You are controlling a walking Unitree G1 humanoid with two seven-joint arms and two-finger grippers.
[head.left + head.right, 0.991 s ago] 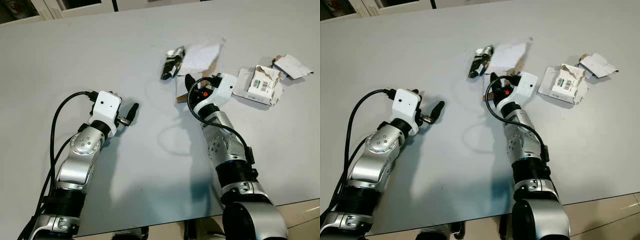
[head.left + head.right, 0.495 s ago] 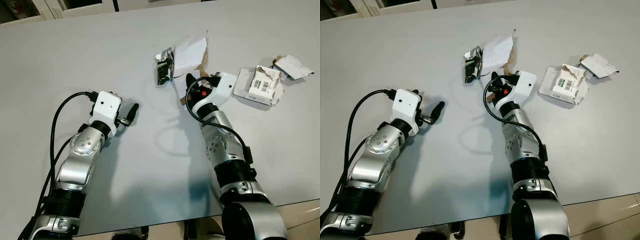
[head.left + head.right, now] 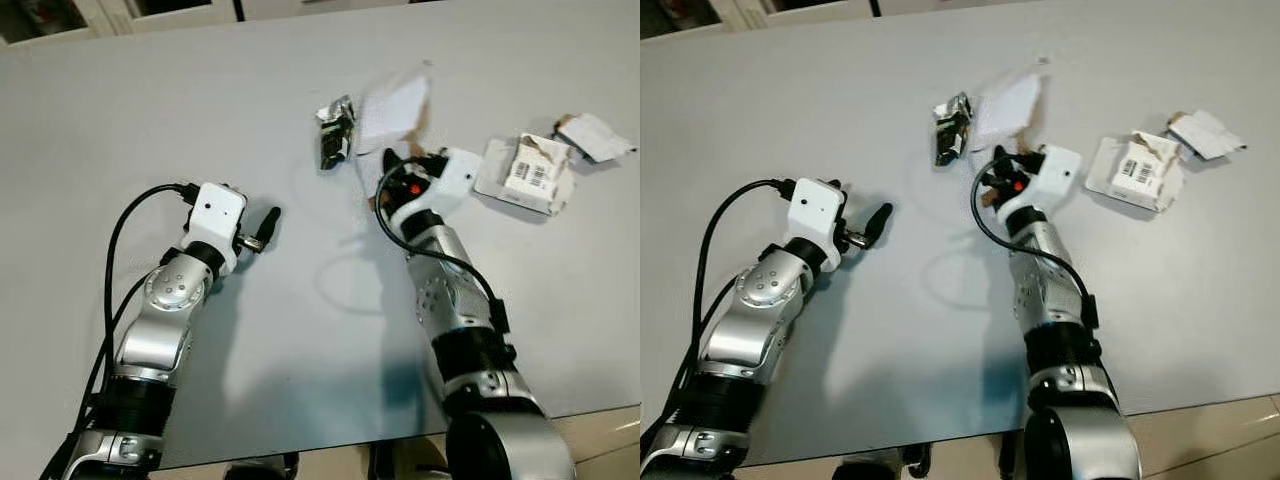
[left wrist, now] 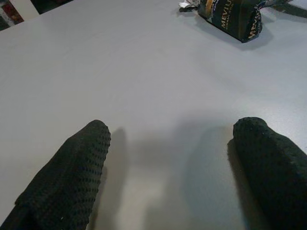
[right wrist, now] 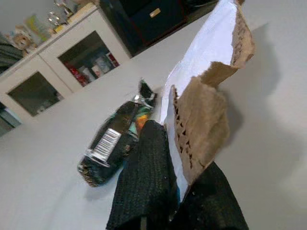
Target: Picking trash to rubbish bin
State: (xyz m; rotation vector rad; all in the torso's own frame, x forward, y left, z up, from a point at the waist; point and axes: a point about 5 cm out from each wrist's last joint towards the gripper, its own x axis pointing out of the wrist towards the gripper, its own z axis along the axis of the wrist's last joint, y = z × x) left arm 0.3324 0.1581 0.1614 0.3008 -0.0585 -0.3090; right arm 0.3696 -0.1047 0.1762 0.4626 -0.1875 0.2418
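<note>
Grippers sit around mid-height in frame — left gripper [image 4: 172, 167] spread and idle at centre-left, right gripper [image 5: 175, 191] at centre pinching torn cardboard [image 5: 204, 103], lifted off the table [image 3: 150, 110]. Beyond lie a dark wrapper [image 3: 334, 135] and, upper right, flattened boxes [image 3: 525, 172] — no bin in sight, so binning remains.

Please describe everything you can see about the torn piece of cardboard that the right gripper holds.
The torn cardboard piece is a flat scrap, white on one face and brown on the other, with ragged, corrugated-looking torn edges. The right gripper has its jaws shut on the lower edge, so the piece stands up tilted, lifted above the grey table. A dark crumpled snack wrapper lies on the table close beside it; contact between them cannot be judged.
</note>
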